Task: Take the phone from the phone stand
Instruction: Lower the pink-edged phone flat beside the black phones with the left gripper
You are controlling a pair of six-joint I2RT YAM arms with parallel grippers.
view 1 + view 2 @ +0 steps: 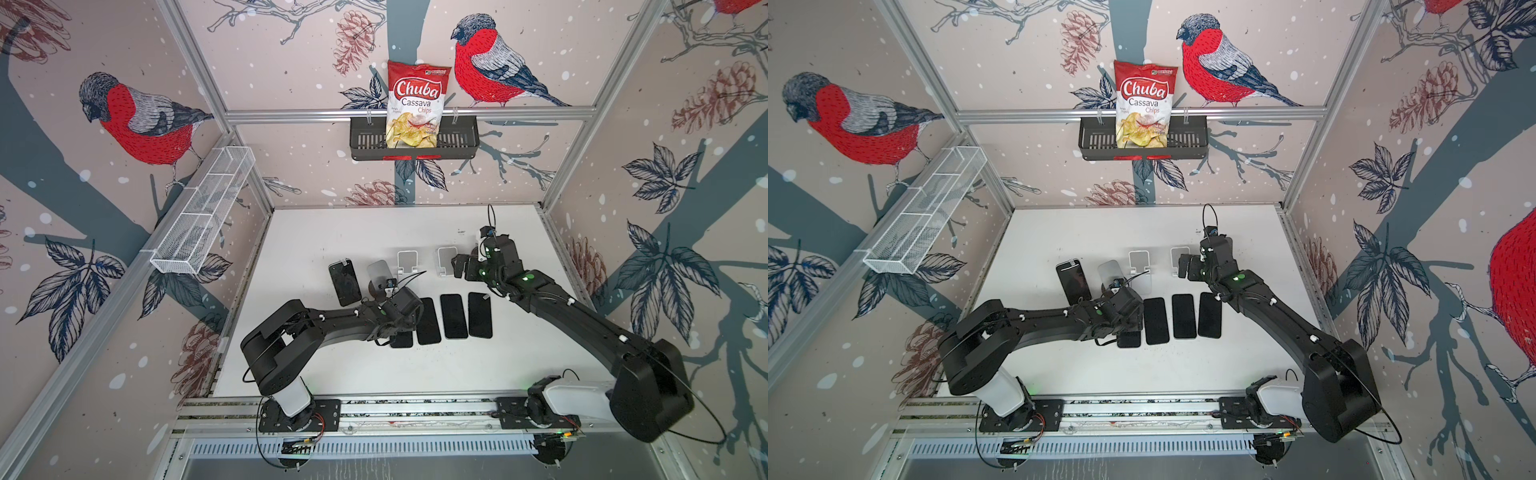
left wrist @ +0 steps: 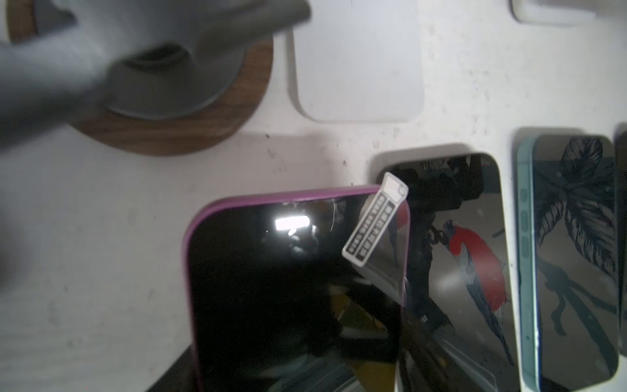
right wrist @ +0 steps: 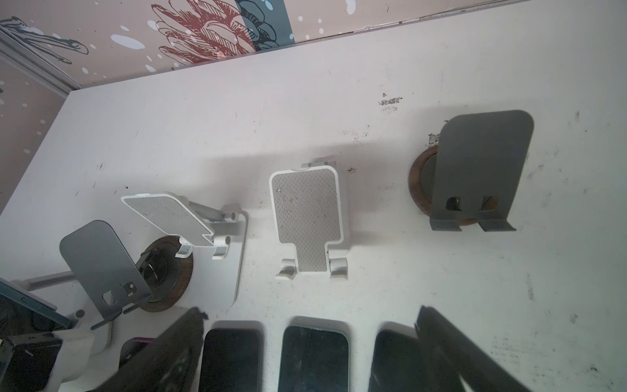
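In both top views the left arm (image 1: 332, 322) hides the left gripper and all but the 6 o'clock end of the purple-cased phone (image 1: 401, 341). The left wrist view cuts that phone off, perhaps clamped, and blurs the grey stand (image 2: 68, 74).

White table (image 1: 374, 374): phone stands (image 3: 307, 217) behind, phones (image 1: 454, 316) flat in front.

You see a purple-cased phone (image 2: 288, 288), a sticker tab (image 2: 369, 224) at its corner, overlapping a black phone (image 2: 468, 220) lying on the tabletop (image 2: 101, 237), near a wood-based stand (image 2: 210, 125).
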